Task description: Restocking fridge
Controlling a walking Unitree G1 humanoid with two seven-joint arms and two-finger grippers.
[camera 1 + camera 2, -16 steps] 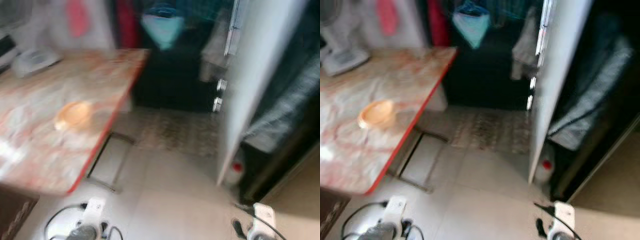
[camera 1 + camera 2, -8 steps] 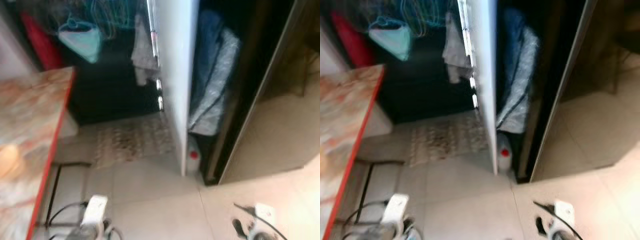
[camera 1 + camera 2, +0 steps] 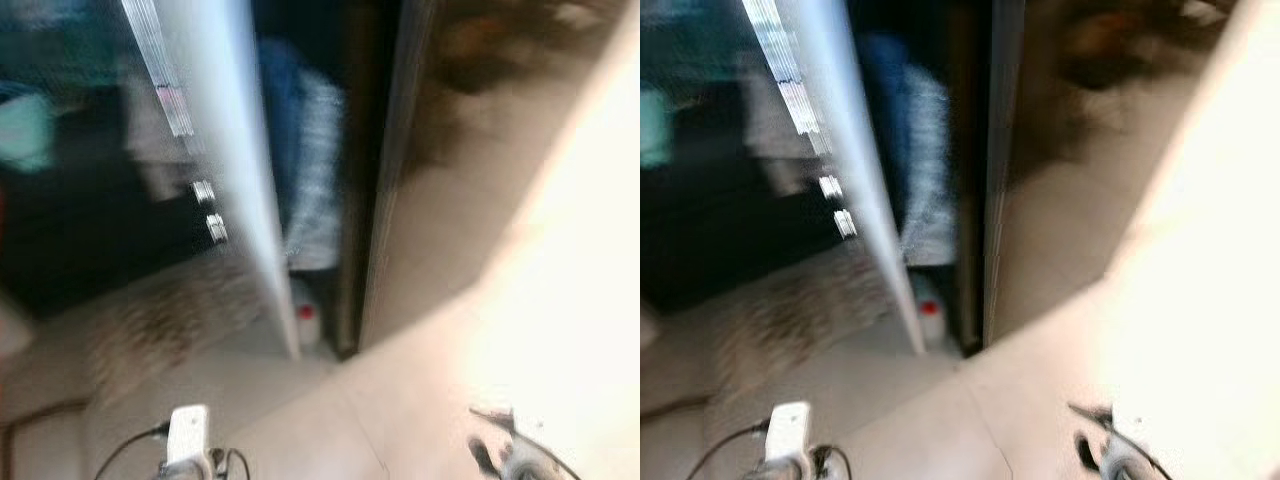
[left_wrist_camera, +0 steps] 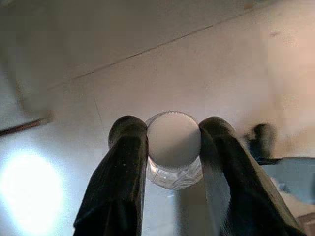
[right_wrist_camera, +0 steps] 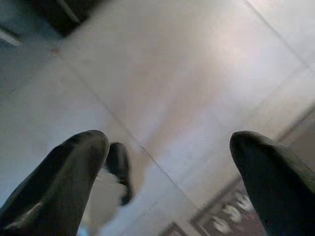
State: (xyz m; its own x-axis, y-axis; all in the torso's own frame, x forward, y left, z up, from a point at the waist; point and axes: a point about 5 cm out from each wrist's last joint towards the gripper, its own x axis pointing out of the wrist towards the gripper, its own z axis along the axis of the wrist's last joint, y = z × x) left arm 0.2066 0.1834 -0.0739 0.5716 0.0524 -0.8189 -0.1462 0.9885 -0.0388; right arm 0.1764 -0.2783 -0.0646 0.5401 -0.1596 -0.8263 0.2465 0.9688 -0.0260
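Head views smeared by motion blur throughout. Door (image 3: 215, 130) a pale streak, top cut off by the edge; markings on its face unreadable. Behind it, blue and grey cloth (image 3: 305, 170), shape unclear. Small white jug (image 3: 306, 322) with red cap at door's foot, half hidden by the door. Dark clutter (image 3: 490, 40) upper right, unidentifiable. Bottle (image 4: 174, 147) in left gripper (image 4: 172, 142): cap and a bit of clear shoulder visible, body hidden below. Right gripper (image 5: 167, 147): finger bases cut off by the edge.
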